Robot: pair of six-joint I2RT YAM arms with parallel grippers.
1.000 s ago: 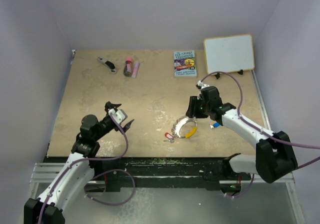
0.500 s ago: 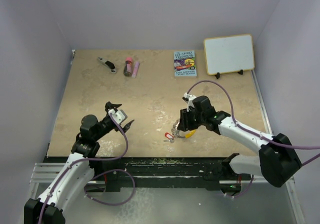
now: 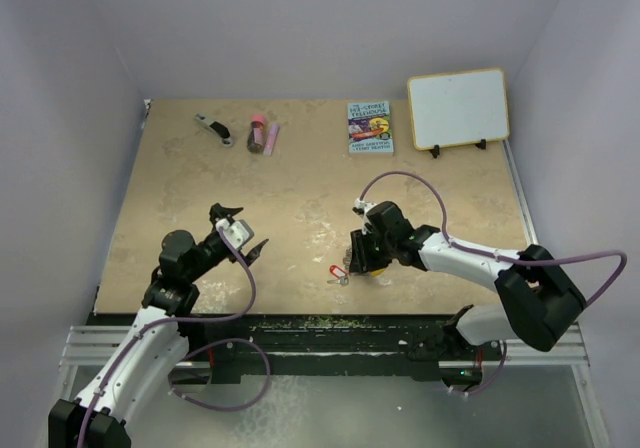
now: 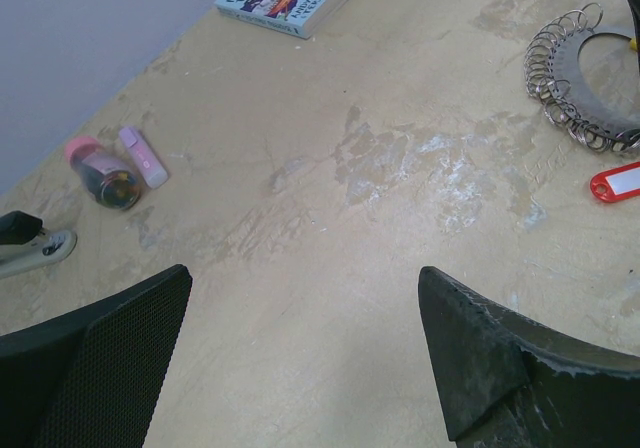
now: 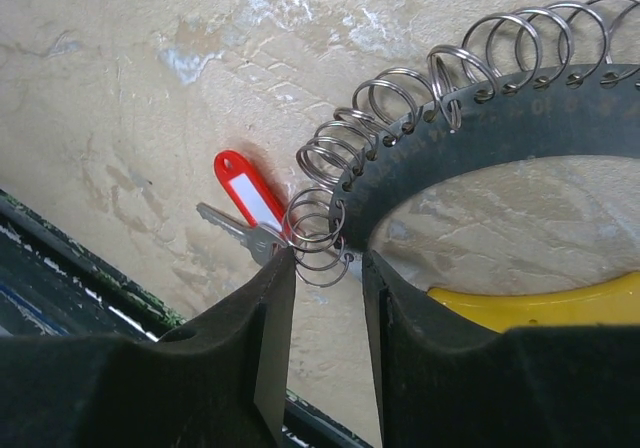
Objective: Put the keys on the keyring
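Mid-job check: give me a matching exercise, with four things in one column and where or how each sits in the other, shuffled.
Things:
1. red key
2. book
3. left gripper
4. whiteboard

Places or states:
A. open, holding nothing
B. propped upright, far right corner
C. lying flat near the far edge
D. beside the coils of the keyring

Pairs: 1-D, 2-C, 3-A, 4-B

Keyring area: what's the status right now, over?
Left pincer open, holding nothing. Right pincer nearly closed around end loop of keyring, grip unconfirmed. Red key beside that loop. Nothing seen blocking.
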